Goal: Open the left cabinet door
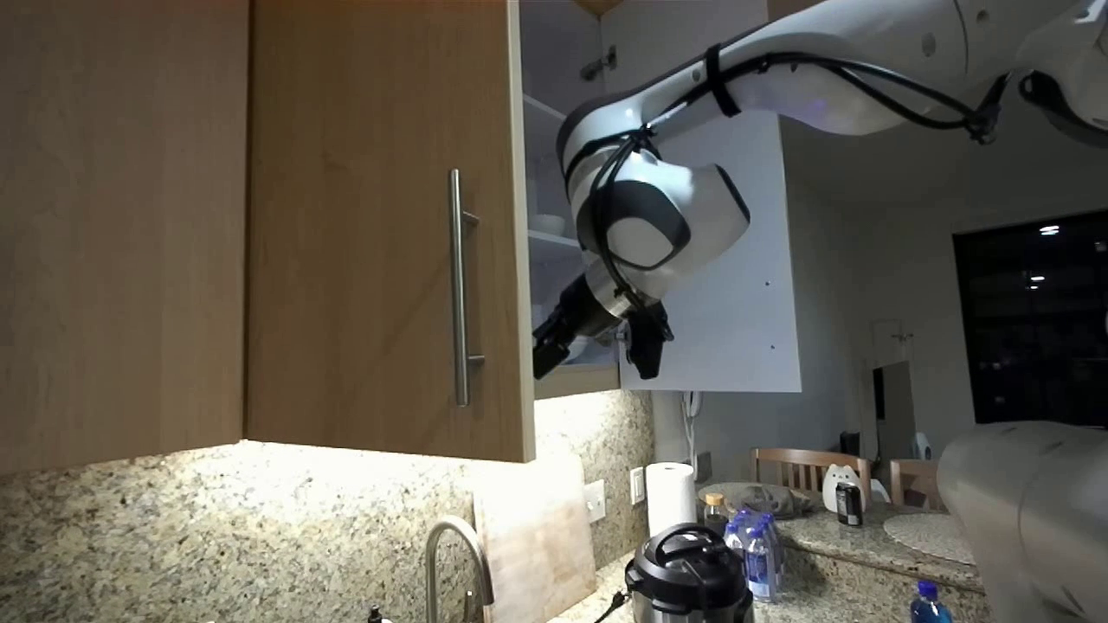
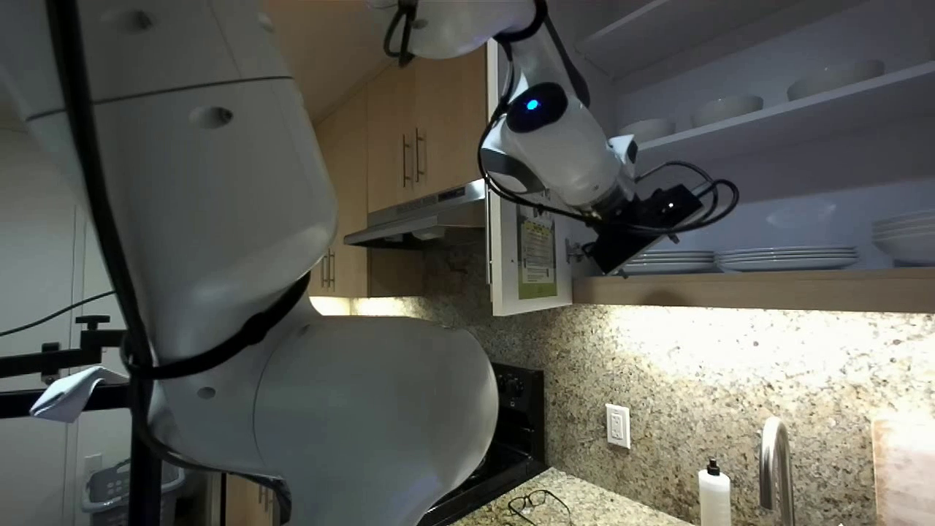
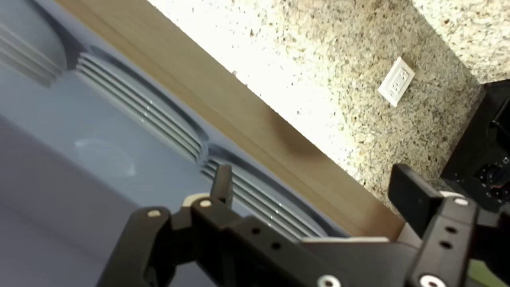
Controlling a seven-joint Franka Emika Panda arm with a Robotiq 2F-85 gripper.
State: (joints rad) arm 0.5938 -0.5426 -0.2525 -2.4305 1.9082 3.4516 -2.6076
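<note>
- The fingers [image 3: 222, 181] of the gripper [image 3: 312, 179] are standing wide apart, and nothing is filling the space between their pads.
- In the wrist view, stacked plates [image 3: 139, 107] are sitting close by in the cabinet [image 2: 752, 291]; a careless sweep may be risking a chip.
- One fingertip is showing right at the edge of the left cabinet door [image 1: 372, 225] in an exterior view; whether it is touching, I can't fairly say from this angle.
- That door is standing swung out, its wood front and its pale inner face, with a paper sheet [image 2: 537, 252] on it, each showing in an exterior view; the opening is looking done, or nearly so.
- The handle [image 1: 459, 285] is running upright near the free edge, on the face turned away from the gripper.
- The panel is probably weighing a fair bit and staying stiff, yet turning easily on its hinge [image 2: 575, 250].
- For pulling, the bar between its two posts is offering the best hold; smooth metal may be letting pads slip, so hooking is seeming safer than pinching. For pushing wider, the inner face near the free edge is giving most leverage.
- Farther out, a pale door [image 1: 736, 303] is hanging swung out too.
</note>
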